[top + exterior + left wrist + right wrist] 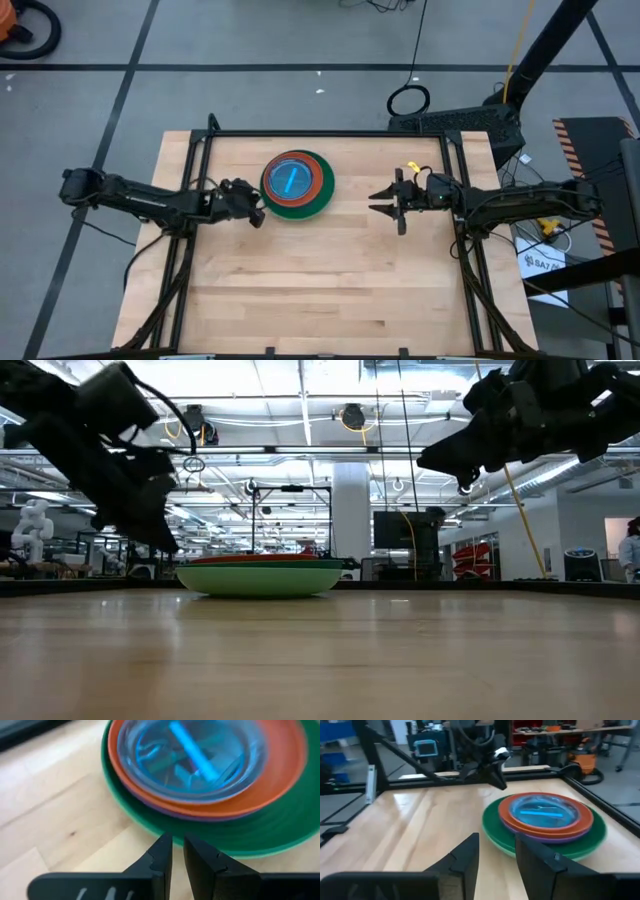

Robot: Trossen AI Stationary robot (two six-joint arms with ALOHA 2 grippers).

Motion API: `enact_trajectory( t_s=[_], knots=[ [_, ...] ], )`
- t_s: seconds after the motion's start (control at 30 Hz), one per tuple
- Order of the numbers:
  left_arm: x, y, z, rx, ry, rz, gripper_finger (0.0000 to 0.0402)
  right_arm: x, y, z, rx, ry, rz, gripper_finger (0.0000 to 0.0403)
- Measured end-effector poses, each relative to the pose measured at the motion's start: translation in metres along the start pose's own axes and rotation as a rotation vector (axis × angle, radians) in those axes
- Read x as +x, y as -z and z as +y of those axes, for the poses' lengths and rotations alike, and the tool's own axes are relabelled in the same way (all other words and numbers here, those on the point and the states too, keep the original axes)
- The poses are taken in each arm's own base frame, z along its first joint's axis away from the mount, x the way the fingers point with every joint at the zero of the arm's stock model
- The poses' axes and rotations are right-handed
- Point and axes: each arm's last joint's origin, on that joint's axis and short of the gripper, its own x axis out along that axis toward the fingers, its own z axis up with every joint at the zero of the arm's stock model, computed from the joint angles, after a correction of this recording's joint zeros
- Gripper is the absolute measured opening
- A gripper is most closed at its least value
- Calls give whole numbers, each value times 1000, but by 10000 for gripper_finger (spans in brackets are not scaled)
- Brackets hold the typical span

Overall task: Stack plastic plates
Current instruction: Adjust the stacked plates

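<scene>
The plastic plates stand in one stack (298,184) on the table's far middle. A dark green plate (280,827) lies at the bottom on the wood, then a purple one (555,838), a red-orange one (285,765), and a translucent blue one (200,755) on top. Other plates do not show. My left gripper (257,212) is slightly open and empty, just off the stack's left rim, low over the table; it also shows in the left wrist view (177,842). My right gripper (378,200) is open and empty, raised to the stack's right, as the right wrist view (497,845) also shows.
A black frame rail (320,134) runs along the table's far edge and down both sides. Bare wood (320,290) lies between the stack and the near edge. A workshop with shelves and equipment shows beyond the table (400,540).
</scene>
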Motion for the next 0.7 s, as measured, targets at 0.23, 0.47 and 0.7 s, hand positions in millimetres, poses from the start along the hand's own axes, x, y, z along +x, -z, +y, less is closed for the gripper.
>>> enact_trajectory(
  t_s=[0.23,0.47,0.7],
  knots=[
    [14,1,8,35,-102,169,53,0,1,-1,11,20,6,118],
    [33,-3,15,64,-155,181,53,0,3,-1,14,21,25,118],
    [56,-20,14,26,-34,84,53,0,3,-1,15,21,29,118]
  ],
)
